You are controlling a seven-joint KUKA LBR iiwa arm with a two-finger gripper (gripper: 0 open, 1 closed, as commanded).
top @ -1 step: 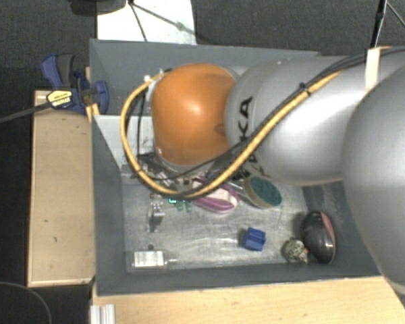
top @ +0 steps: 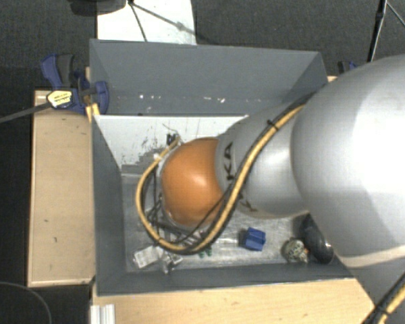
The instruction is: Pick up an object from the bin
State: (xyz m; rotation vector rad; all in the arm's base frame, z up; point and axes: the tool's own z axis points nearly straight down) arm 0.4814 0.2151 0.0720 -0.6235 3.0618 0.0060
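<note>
Where the arm (top: 351, 160) reaches in from the right, its silver bulk covers most of the right half of the grey bin (top: 111, 201), and its orange wrist cover (top: 192, 181), looped by yellow-and-black cables (top: 145, 211), hides the middle of the floor. Along the near wall a few small things lie apart: a pale clear piece (top: 147, 256) in the near left corner, some green bits (top: 204, 252) just right of it, a blue block (top: 254, 239) further right, then a speckled round thing (top: 295, 250) beside a black rounded thing (top: 317, 243) that is partly under the arm. The end effector (top: 167, 229) sits low beneath the orange cover, over the near left floor, closest to the pale clear piece and the green bits. Cover and cables mask it, so how far open it is, and whether it has hold of or touches anything, cannot be told.
</note>
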